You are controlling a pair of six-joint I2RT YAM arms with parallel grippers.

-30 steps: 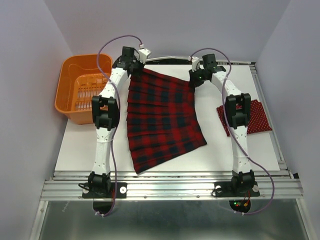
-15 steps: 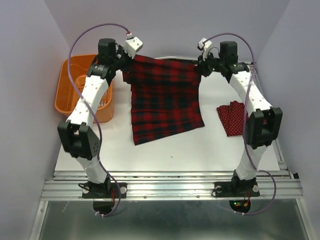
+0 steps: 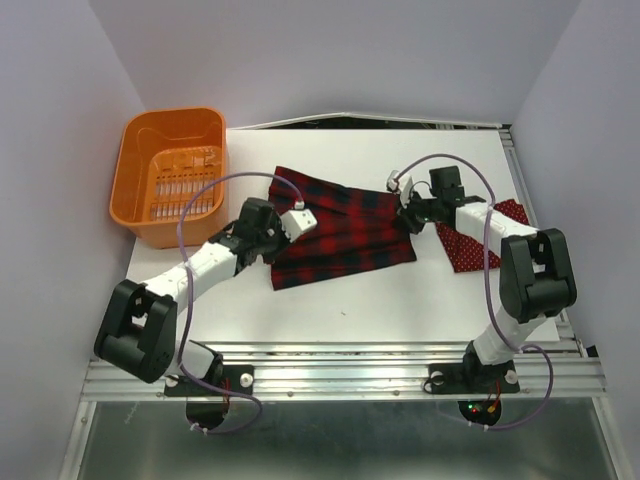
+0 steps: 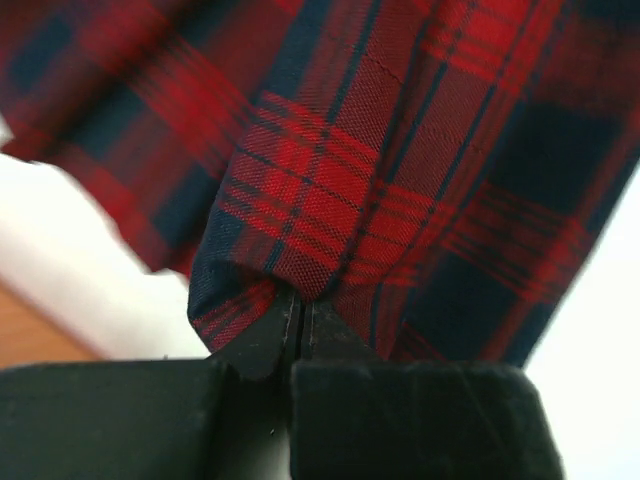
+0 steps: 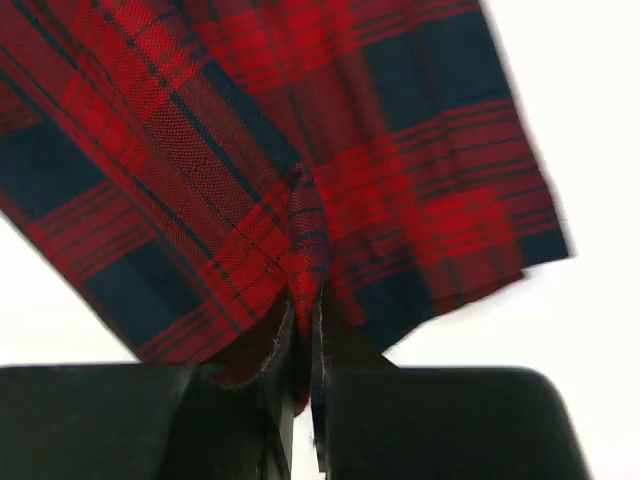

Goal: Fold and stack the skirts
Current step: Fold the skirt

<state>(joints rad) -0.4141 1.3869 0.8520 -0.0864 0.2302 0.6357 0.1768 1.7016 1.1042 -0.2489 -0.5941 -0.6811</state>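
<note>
The red-and-navy plaid skirt [image 3: 345,232] lies folded over on itself in the middle of the white table. My left gripper [image 3: 283,238] is shut on its left corner, low over the table; the wrist view shows plaid cloth [image 4: 380,180] pinched between the black fingers [image 4: 250,345]. My right gripper [image 3: 409,222] is shut on the right corner, a fold of plaid [image 5: 300,190] clamped between its fingers [image 5: 345,350]. The dark red polka-dot skirt [image 3: 476,240] lies at the right, partly behind the right arm.
An orange plastic basket [image 3: 173,178] stands at the back left corner. The table's white surface [image 3: 400,310] shows in front of the skirt. Grey walls close in on both sides, and a metal rail [image 3: 340,375] runs along the near edge.
Both arms have swung from the far edge, up and then down toward the near side, carrying the plaid skirt's far edge over so it now lies folded in half.
</note>
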